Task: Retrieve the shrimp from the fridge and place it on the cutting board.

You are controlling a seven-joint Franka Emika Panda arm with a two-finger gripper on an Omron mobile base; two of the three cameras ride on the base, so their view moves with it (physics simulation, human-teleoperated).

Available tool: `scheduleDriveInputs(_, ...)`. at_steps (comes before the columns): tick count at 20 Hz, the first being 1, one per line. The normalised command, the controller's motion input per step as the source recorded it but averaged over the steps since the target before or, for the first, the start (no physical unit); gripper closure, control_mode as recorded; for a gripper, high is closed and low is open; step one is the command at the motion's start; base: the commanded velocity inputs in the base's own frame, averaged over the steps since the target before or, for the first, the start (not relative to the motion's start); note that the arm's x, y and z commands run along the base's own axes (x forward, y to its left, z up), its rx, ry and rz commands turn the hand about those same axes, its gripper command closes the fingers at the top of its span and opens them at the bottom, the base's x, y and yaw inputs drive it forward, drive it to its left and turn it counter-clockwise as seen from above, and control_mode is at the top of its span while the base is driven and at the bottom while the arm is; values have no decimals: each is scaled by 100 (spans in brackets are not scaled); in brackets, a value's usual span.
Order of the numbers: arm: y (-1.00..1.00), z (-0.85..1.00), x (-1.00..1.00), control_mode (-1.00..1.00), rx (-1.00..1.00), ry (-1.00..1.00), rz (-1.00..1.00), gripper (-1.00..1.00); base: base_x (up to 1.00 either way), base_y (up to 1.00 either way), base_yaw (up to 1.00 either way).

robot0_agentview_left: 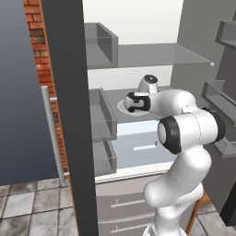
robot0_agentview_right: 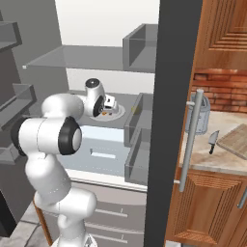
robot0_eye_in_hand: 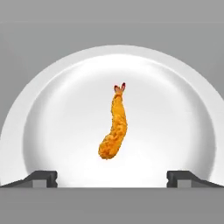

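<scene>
Hand view: shrimp (robot0_eye_in_hand: 114, 127) lying untouched at the middle of a round white plate (robot0_eye_in_hand: 52, 100), tail end pointing toward the top of the view. Gripper (robot0_eye_in_hand: 112, 178) hovering over it, fingertips (robot0_eye_in_hand: 41, 178) spread wide to either side of the morsel and gripping nothing.

Fridge (robot0_agentview_left: 64, 115): door standing open, arm reaching in over the middle glass shelf (robot0_agentview_right: 120, 99) where the plate is sitting.

Progress, as judged: fridge opened and shrimp located and lined up; the grasp, the carry out and the placing are all remaining.

Cutting board (robot0_agentview_right: 236, 140): waiting on the counter (robot0_agentview_right: 212, 161) to the right of the fridge, well apart from the gripper.

Surroundings: knife (robot0_agentview_right: 213, 141) lying just beside the board; grey jar (robot0_agentview_right: 200, 116) behind the door handle. Door edge and door bins (robot0_agentview_right: 140, 120) standing between shelf and counter, likely obstructing the carry.
</scene>
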Motion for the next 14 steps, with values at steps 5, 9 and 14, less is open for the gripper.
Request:
scheduleDriveInputs(5,0,0,36,-100,0,-4,-1,-100,0,0,0)
scheduleDriveInputs(9,0,-9,33,-100,0,0,-1,-100,0,0,0)
scheduleDriveInputs(14,0,-20,38,-100,0,0,-1,-100,0,0,0)
